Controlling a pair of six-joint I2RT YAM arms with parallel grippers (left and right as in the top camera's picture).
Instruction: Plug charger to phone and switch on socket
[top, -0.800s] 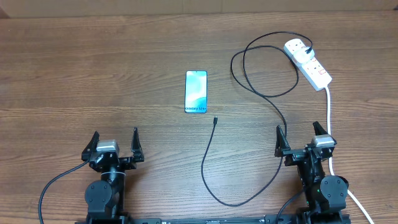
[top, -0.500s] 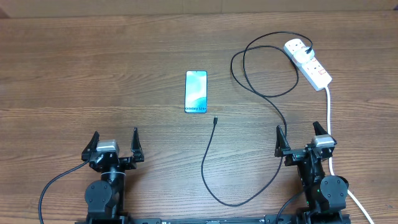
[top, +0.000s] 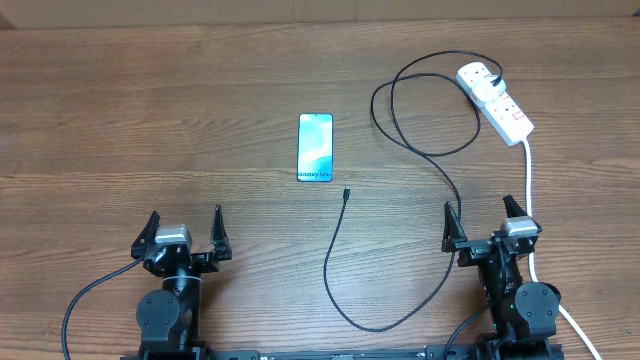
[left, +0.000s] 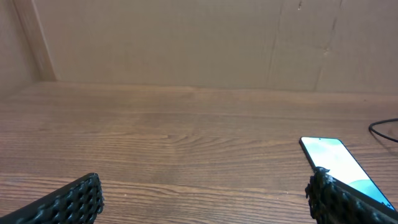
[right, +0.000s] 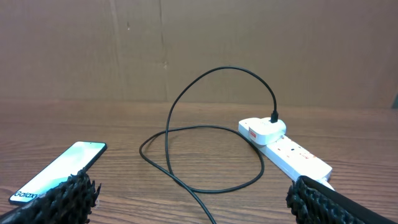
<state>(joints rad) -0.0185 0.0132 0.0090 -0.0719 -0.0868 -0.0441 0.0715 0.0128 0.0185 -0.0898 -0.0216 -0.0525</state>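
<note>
The phone (top: 315, 147) is laid screen up at mid counter (top: 150, 100), with the connector tip (top: 345, 194) of the charger (top: 327, 262) just near of it, apart; the white plug is seated in the socket (top: 497, 102) at far right. The jaws of the left gripper (top: 186, 214) and right gripper (top: 480, 205) are spread wide and empty at the near edge

You have a brown wood-grain tabletop (top: 150, 120) in front of you, with its grain running lengthwise from the left edge to the right edge. Along its far edge a plain tan board wall (left: 186, 43) stands upright and meets the tabletop in a straight line. In the left wrist view you can see a paler upright strip (left: 36, 37) at the far left corner. A faint vertical seam (left: 278, 37) runs down the board further right.
</note>
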